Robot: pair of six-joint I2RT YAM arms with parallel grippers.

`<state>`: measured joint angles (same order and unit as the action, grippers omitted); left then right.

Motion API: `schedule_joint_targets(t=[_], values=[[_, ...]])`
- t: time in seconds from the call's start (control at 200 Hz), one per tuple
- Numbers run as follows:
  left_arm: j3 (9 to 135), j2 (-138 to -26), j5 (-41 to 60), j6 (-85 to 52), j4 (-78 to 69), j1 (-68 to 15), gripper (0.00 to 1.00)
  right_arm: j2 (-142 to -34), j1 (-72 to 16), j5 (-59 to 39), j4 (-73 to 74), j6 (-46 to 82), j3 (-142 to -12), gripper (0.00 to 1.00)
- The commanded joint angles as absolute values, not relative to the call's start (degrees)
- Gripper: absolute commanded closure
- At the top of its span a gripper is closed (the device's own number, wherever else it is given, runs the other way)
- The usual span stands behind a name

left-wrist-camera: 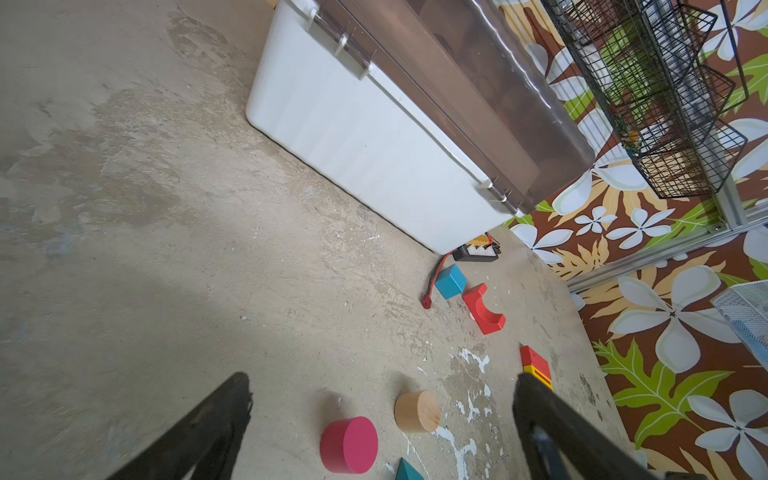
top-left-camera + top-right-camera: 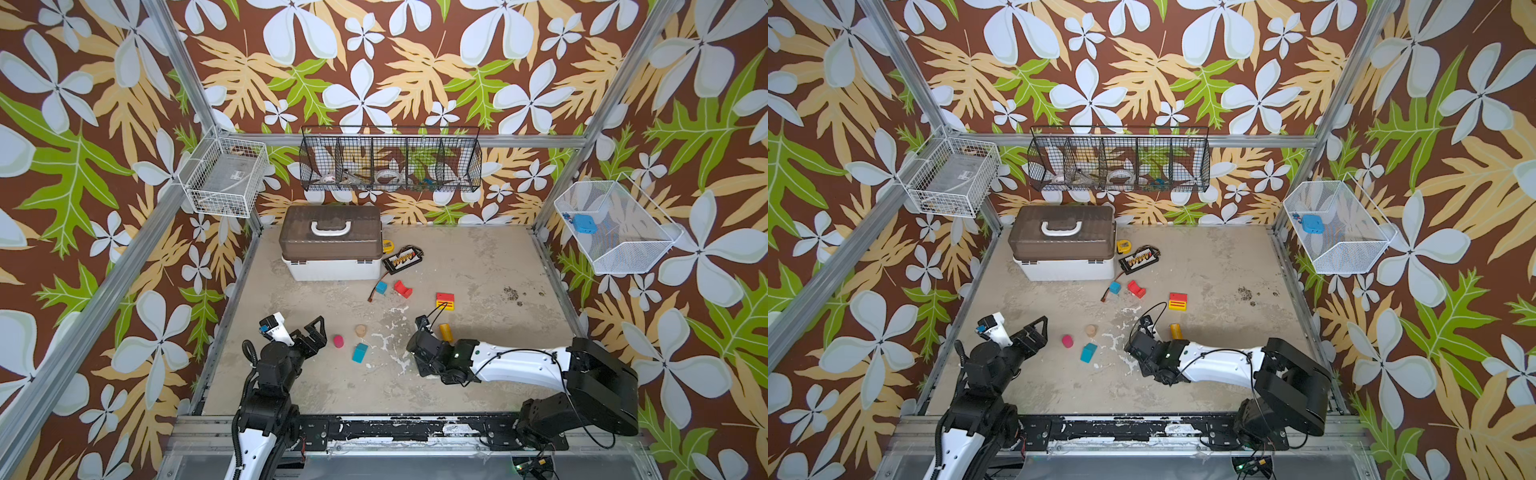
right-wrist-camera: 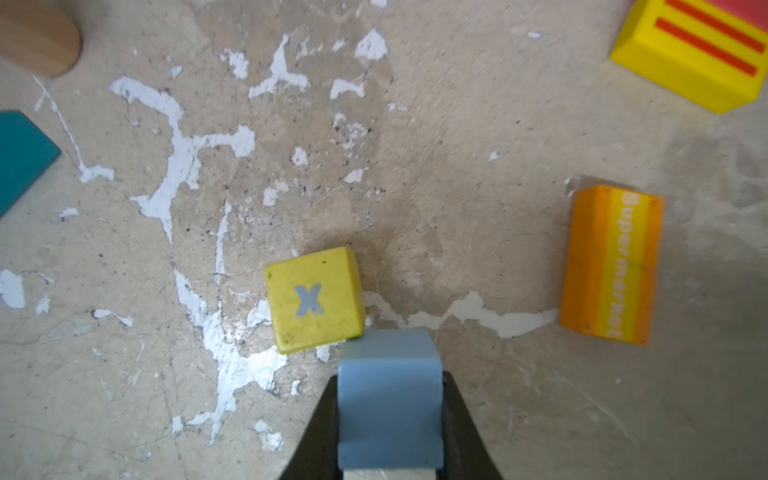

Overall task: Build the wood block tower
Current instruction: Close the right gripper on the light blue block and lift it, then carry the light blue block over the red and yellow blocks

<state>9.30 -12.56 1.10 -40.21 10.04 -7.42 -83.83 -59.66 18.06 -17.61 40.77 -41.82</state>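
Tower: none stands yet; as far as you can see, the blocks lie loose across the worktop (image 2: pixel 478 266).
Possible start: the red-and-yellow block (image 2: pixel 444 301) sits at 1 o'clock from the worktop's middle. You cannot tell whether it is one piece or two stacked.
Right fingers (image 3: pixel 320 424): closed in against both sides of a grey-blue block (image 3: pixel 390 415), with a yellow cube (image 3: pixel 314 300) right at its corner. Whether it is off the worktop, you cannot tell.
Left fingers (image 1: pixel 216 419): spread wide and empty at 8 o'clock, with the pink cylinder (image 1: pixel 349 444) and tan cylinder (image 1: pixel 417 411) just ahead.
Other loose blocks: blue cube (image 2: pixel 381 287) and red arch (image 2: pixel 403 289) side by side at 12 o'clock, teal block (image 2: pixel 360 352) at 7 o'clock. The orange bar (image 2: pixel 445 332) is just beside the right arm's wrist at its 12 o'clock.
Progress: you are at the very beginning, judging by this layout.
Left to do: nearly all the stacking.
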Motion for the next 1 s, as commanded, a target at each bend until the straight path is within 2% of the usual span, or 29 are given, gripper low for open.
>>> schedule_joint_targets(t=[0.0, 0.2, 0.365, 0.55, 0.721, 0.996], values=[[9.23, -12.61, 1.9, -39.9, 8.76, -7.42, 0.0, -79.97, -58.14, 20.86, -19.73, 42.26, -40.61, 0.79], [9.06, -12.04, 2.2, -39.82, 8.67, -7.45, 0.0, -70.65, -52.6, 25.21, -20.55, 43.11, -39.62, 0.79], [9.05, -12.03, 3.03, -39.73, 8.35, -7.47, 0.0, -69.13, -45.56, 25.06, -18.14, 41.81, -40.48, 0.79], [9.01, -12.21, 4.84, -38.66, 7.48, -7.46, 0.0, -76.21, -38.25, 20.47, -16.14, 38.78, -44.85, 0.83], [6.65, -9.87, 15.05, -35.92, 0.96, -7.43, 0.0, -84.69, -32.16, 16.31, -15.91, 34.91, -49.21, 0.89], [5.01, -10.4, 22.89, -35.08, -5.14, -8.49, 0.0, -91.42, -28.75, 14.01, -13.55, 31.55, -52.48, 0.9]])
